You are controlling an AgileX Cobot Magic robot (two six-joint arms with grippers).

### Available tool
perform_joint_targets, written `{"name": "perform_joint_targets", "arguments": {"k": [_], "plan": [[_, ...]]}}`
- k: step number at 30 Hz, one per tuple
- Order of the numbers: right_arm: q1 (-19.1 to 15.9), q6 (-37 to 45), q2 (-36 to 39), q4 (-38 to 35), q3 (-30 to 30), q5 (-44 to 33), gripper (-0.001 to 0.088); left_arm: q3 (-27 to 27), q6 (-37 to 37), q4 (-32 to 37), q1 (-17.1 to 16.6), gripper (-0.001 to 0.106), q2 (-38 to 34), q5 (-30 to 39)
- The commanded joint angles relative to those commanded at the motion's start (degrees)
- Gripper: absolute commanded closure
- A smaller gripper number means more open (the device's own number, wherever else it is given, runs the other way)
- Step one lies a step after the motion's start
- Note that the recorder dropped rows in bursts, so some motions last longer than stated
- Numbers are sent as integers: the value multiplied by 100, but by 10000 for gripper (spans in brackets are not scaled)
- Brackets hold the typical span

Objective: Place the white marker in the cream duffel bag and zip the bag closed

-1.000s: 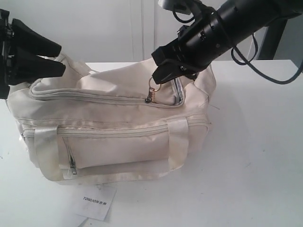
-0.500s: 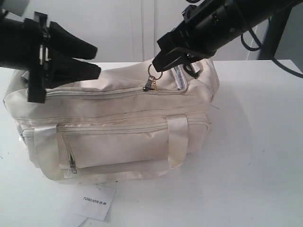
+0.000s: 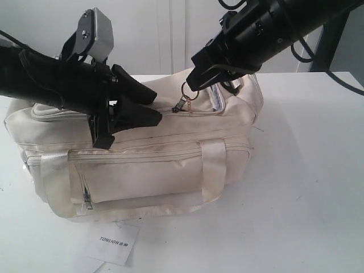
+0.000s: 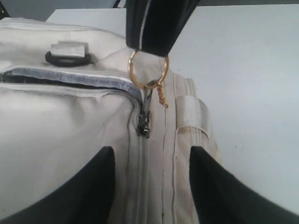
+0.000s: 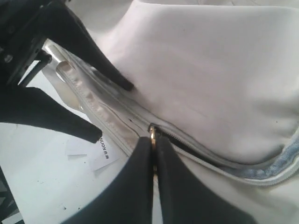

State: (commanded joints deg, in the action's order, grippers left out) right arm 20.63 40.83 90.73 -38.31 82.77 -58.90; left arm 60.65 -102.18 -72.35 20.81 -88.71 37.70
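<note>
The cream duffel bag [image 3: 142, 165] lies on the white table. Its top zipper is closed left of the slider [image 3: 181, 104] and still gapes towards the right end [image 4: 70, 79]. My right gripper [image 3: 194, 85] is shut on the gold ring [image 4: 148, 70] of the zipper pull and holds it lifted above the bag top. The left gripper [image 3: 154, 107] is open just left of the slider. Its fingers [image 4: 105, 161] straddle the closed zipper line with nothing between them. The white marker is out of view.
A white paper tag printed TONLION [image 3: 114, 243] lies on the table [image 3: 307, 170] in front of the bag. A black buckle [image 4: 67, 57] sits on the bag's far end. Black cables hang behind the right arm.
The left arm has swung right across the bag top, from its left end to just beside the slider. The right gripper has kept its hold on the ring, lifting slightly.
</note>
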Motion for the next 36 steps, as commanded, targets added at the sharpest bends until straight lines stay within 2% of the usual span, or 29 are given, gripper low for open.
{"name": "perform_joint_targets", "arguments": {"k": [7,9,13,14,23,32,36], "plan": [[0,0,0,0,0,35,868,0,-174,-120,0,537,-301,-181],[0,10,0,43,0,46,868,0,-174,-109,0,659,-322,-258],[0,10,0,84,0,46,868,0,-174,-41,0,1011,-322,-285],[0,10,0,95,0,46,868,0,-174,-29,0,1050,-322,-285],[-12,-303,0,1130,0,131,868,0,-117,-29,0,1053,-322,-285],[-12,-377,0,1407,0,227,868,0,-114,-18,0,1053,-322,-208],[-12,-560,0,1771,0,227,868,0,-114,-18,0,1053,-322,-208]]}}
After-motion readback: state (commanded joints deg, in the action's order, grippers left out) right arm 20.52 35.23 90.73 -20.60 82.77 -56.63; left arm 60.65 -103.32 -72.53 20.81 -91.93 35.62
